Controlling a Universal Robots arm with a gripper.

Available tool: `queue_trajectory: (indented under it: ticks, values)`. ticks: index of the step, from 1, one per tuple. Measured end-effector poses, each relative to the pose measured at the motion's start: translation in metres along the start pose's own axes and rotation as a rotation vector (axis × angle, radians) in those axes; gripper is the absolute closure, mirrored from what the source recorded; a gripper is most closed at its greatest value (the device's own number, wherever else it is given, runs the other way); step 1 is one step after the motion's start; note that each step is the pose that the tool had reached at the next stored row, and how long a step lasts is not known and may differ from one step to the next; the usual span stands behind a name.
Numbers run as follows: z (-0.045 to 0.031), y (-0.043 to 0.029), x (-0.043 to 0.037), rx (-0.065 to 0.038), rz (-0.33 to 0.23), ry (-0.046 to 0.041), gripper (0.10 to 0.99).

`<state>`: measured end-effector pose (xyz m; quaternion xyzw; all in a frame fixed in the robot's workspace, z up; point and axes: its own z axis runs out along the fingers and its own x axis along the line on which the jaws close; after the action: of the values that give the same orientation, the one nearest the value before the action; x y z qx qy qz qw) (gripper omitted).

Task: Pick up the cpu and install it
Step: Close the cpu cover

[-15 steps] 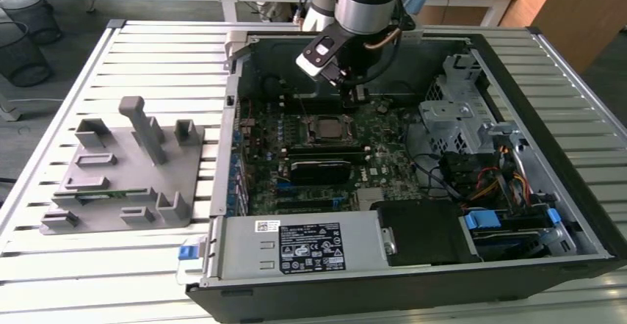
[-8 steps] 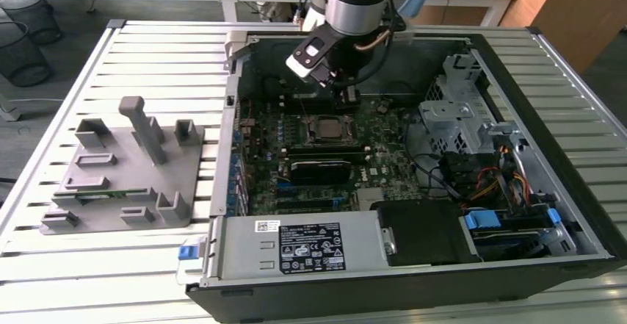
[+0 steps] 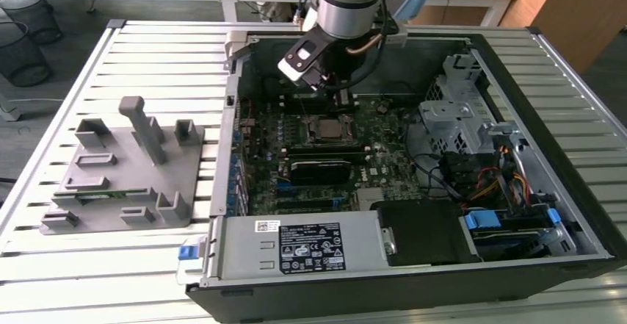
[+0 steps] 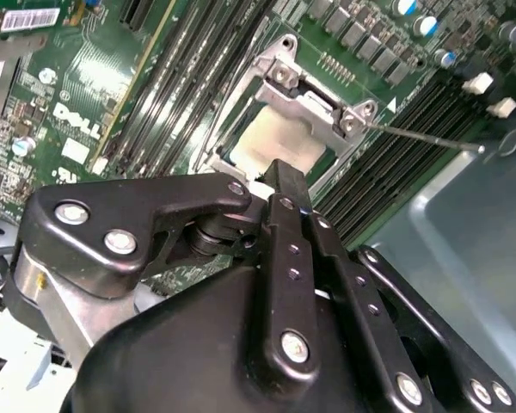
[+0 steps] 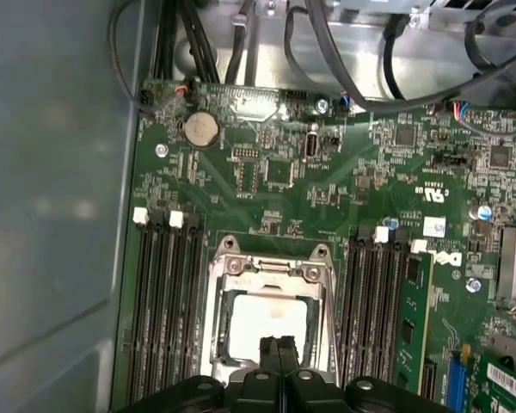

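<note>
The cpu (image 5: 267, 320), a pale silver square, lies inside the metal socket frame (image 5: 226, 297) on the green motherboard (image 5: 267, 189). The exterior view shows the cpu (image 3: 330, 128) in the middle of the open computer case (image 3: 588, 214). My gripper (image 5: 279, 346) hangs just above the cpu, fingertips pressed together with nothing between them. In the second wrist view the black fingers (image 4: 285, 194) reach to the edge of the cpu (image 4: 279, 142). A thin socket lever (image 4: 426, 138) sticks out sideways from the frame. From outside, the gripper (image 3: 336, 100) is above the far part of the board.
Memory slots (image 5: 163, 292) flank the socket. A black heatsink block (image 3: 319, 170) lies nearer the front. Power supply (image 3: 299, 247), drive cage (image 3: 460, 114) and cables (image 3: 490, 184) crowd the case. A grey holder fixture (image 3: 122, 170) stands on the slatted table at the exterior view's left.
</note>
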<state>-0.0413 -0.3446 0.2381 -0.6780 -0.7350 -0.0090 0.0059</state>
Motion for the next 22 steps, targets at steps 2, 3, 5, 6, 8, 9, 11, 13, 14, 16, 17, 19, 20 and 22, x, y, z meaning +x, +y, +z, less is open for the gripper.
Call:
queue_trajectory:
  ticks: [2,3,5,6,8,9,11,13,14,16,17,19,20,22]
  values:
    - [0.0014,-0.0045,0.0003,0.000,0.000,-0.0002,0.980]
    - [0.0022,-0.0074,0.0005,0.000,0.000,-0.0002,0.980]
    - [0.0041,-0.0117,0.0008,0.000,0.000,-0.0001,0.980]
    - [0.0050,-0.0141,0.0010,0.000,0.000,-0.0001,0.980]
    - [0.0068,-0.0191,0.0014,0.000,0.000,0.0000,0.980]
    - [0.0077,-0.0207,0.0015,0.000,0.000,0.0000,0.980]
    - [0.0096,-0.0215,0.0015,0.000,0.000,-0.0002,0.980]
    - [0.0116,-0.0217,0.0015,0.000,0.000,-0.0001,0.980]
    - [0.0127,-0.0221,0.0015,0.000,0.000,-0.0001,0.980]
    - [0.0151,-0.0229,0.0015,0.000,0.000,-0.0001,0.980]
    - [0.0165,-0.0233,0.0015,0.000,0.000,-0.0001,0.980]
    - [0.0193,-0.0241,0.0015,0.000,0.000,-0.0001,0.980]
    - [0.0205,-0.0244,0.0015,0.000,0.000,-0.0001,0.980]
    - [0.0226,-0.0245,0.0014,0.000,0.000,-0.0001,0.980]
